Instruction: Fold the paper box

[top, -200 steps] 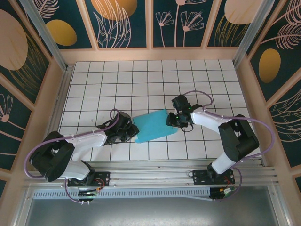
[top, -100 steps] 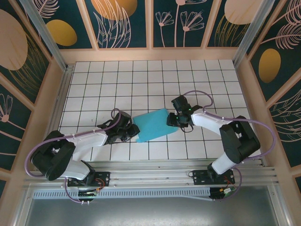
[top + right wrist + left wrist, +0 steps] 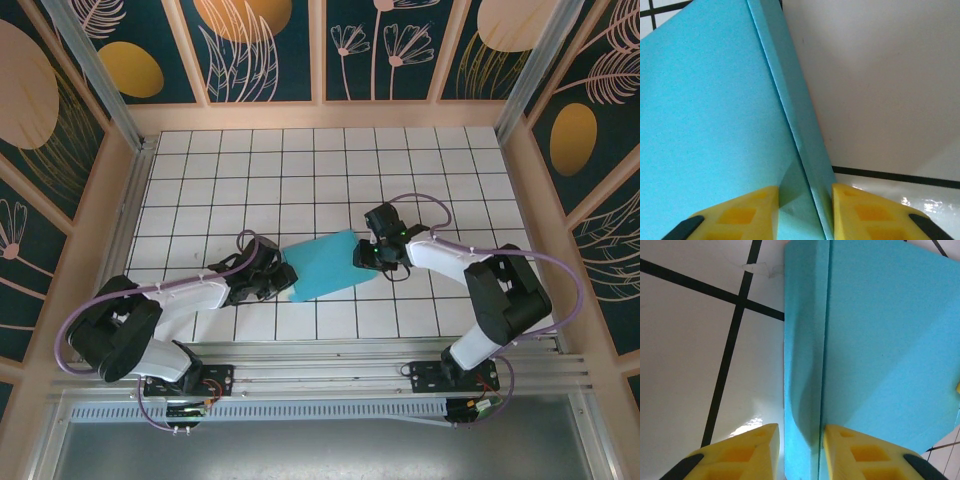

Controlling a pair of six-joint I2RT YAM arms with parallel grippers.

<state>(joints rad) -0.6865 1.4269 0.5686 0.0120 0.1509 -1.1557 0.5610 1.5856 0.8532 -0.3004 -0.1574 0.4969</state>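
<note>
The paper box [image 3: 325, 265] lies folded flat and turquoise on the tiled table, between my two arms. My left gripper [image 3: 284, 281] is at its left end. In the left wrist view the yellow fingers straddle the box's [image 3: 880, 340] narrow side wall. The left gripper [image 3: 801, 452] is open, with a thin gap of table showing beside one finger. My right gripper [image 3: 362, 254] is at the box's right end. In the right wrist view the right gripper [image 3: 805, 212] is part open around the box's [image 3: 705, 110] side wall, one finger [image 3: 740, 212] over the top face.
White tiles with black grid lines [image 3: 320, 170] stretch behind the box to the wooden back wall [image 3: 320, 115]. Side walls [image 3: 105, 210] close in left and right. A metal rail [image 3: 320, 360] runs along the near edge by the arm bases.
The box and both arms have barely shifted. The right arm's cable loop has moved a little.
</note>
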